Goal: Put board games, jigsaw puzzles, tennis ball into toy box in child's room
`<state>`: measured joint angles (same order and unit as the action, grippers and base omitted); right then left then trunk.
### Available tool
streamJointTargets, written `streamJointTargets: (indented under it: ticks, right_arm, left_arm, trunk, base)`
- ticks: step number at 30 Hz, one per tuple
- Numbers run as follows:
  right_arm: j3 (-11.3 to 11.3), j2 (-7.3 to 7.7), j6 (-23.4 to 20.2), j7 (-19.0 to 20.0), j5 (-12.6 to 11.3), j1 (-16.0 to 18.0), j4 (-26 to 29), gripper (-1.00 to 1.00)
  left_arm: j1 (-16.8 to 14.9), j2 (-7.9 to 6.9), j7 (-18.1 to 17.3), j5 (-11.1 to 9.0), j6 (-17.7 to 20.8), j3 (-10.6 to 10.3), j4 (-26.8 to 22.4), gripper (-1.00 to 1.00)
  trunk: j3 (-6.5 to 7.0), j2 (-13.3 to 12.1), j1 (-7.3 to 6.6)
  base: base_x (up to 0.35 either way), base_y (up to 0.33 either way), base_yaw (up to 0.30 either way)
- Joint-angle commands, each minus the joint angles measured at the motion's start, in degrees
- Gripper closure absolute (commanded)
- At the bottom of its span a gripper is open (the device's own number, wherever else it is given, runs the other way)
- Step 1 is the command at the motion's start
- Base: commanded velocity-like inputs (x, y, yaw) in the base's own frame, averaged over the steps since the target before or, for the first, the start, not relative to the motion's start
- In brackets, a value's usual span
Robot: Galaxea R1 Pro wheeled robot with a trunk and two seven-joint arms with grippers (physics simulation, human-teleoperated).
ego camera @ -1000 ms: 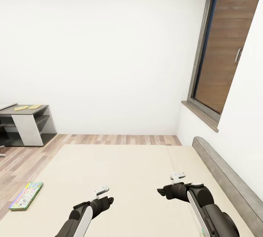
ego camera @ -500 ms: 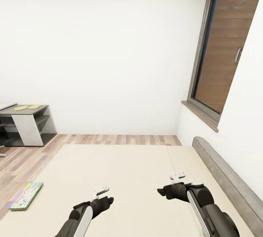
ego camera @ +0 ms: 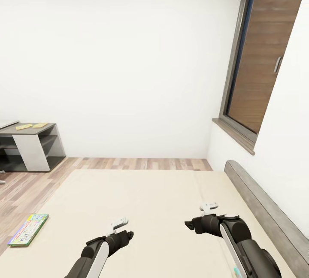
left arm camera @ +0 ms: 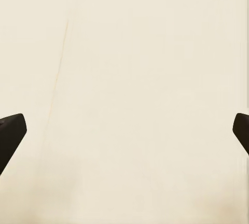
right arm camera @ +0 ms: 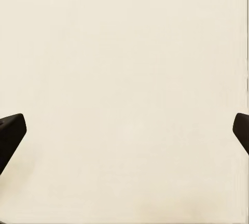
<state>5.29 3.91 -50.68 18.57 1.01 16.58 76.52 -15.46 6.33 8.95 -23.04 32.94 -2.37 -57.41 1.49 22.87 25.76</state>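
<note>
Board game lying on the bed, its printed lid too small for reading, table running off the head view's edge, yellow pieces on it too small for identifying, left gripper's fingertips showing partly at the picture's edges.

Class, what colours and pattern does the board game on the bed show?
Board game: green-edged, multicoloured busy print; clearest in the head view.

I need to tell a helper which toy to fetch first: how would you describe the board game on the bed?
Start at the big beige bed that fills the lower head view. Follow it to the edge on the robot's left, beside the wooden floor. The board game lies flat there, a thin box with a busy multicoloured cover, a bright thing on the plain bedding.
</note>
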Motion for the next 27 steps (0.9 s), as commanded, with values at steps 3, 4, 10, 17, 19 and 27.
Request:
streamJointTargets:
  ticks: [3, 4, 10, 17, 19, 27]
  right_arm:
    - [0.1, 0.05, -0.2, 0.2, 0.1, 0.0, 0.0, -1.0]
    - [0.1, 0.05, -0.2, 0.2, 0.1, 0.0, 0.0, -1.0]
    - [-0.2, 0.11, -0.2, 0.2, 0.2, 0.0, 0.0, -1.0]
    - [-0.7, 0.24, -0.2, 0.2, 0.2, 0.0, -0.2, -1.0]
    - [-0.7, 0.33, -0.2, 0.2, 0.1, 0.0, -0.3, -1.0]
    - [-0.9, 1.68, 0.7, 0.3, 0.1, 0.0, -0.8, -1.0]
  left_arm:
    - [0.0, -0.01, 0.5, -0.6, 0.2, -0.1, -0.1, -1.0]
    - [0.0, -0.01, 0.5, -0.6, 0.2, -0.1, -0.1, -1.0]
    - [0.0, -0.01, 0.5, -0.6, 0.2, -0.1, -0.1, -1.0]
    - [0.0, -0.01, 0.5, -0.6, 0.2, 0.0, -0.1, -1.0]
    - [0.0, -0.01, 0.5, -0.6, 0.2, 0.0, -0.1, -1.0]
    - [0.0, -0.01, 0.5, -0.6, 0.2, 0.0, -0.1, -1.0]
  trunk:
    - [-0.03, 0.0, 0.02]
    - [-0.03, 0.0, 0.02]
    - [-0.03, 0.0, 0.02]
    - [-0.03, 0.0, 0.02]
    - [-0.03, 0.0, 0.02]
    - [-0.03, 0.0, 0.02]
  base:
    - [0.0, -0.194, 0.0]
    - [0.0, -0.206, 0.0]
    - [0.0, -0.237, 0.0]
    - [0.0, -0.183, 0.0]
    - [0.0, -0.103, 0.0]
    - [0.0, -0.052, 0.0]
